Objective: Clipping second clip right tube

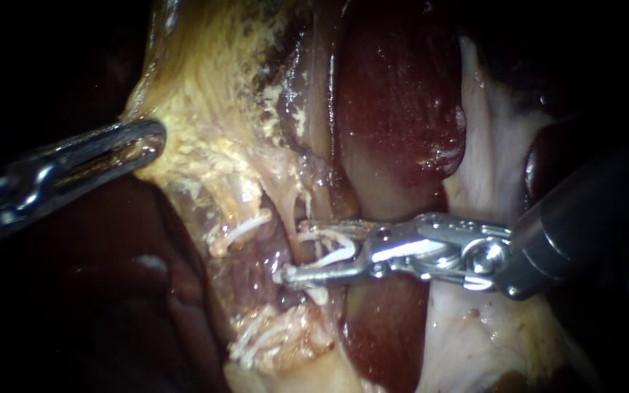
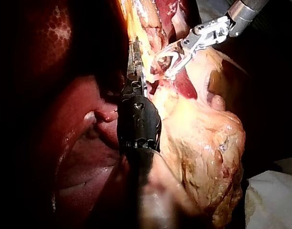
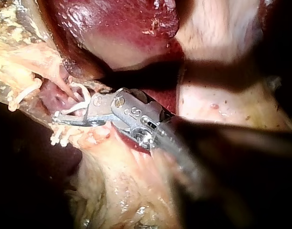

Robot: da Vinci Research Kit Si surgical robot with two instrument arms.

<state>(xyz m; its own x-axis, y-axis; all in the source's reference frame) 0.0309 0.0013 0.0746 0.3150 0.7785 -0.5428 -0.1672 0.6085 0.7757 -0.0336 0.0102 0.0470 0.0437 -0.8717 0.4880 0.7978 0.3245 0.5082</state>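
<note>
My right instrument (image 1: 293, 251) reaches in from the right, its two jaws standing apart with a white clip (image 1: 336, 251) held between them. The jaws straddle a thin pale tube (image 1: 290, 211), the right one of two strands. The right wrist view shows the same jaws (image 3: 69, 107) and clip (image 3: 79, 106) around that strand. Another white clip (image 1: 245, 225) sits on the left tube. My left instrument (image 1: 143, 142) comes from the left, its jaws shut on the yellowish gallbladder (image 1: 205, 94) edge and holding it taut. The left wrist view shows it (image 2: 135, 59) against the same tissue.
Dark red liver (image 1: 402, 94) lies behind and above the right jaws. More white clips (image 1: 260, 338) cluster low on the tissue below the tubes. Pale fatty tissue (image 1: 489, 145) lies beside the right shaft. White cloth (image 2: 272, 200) lies at the bench edge.
</note>
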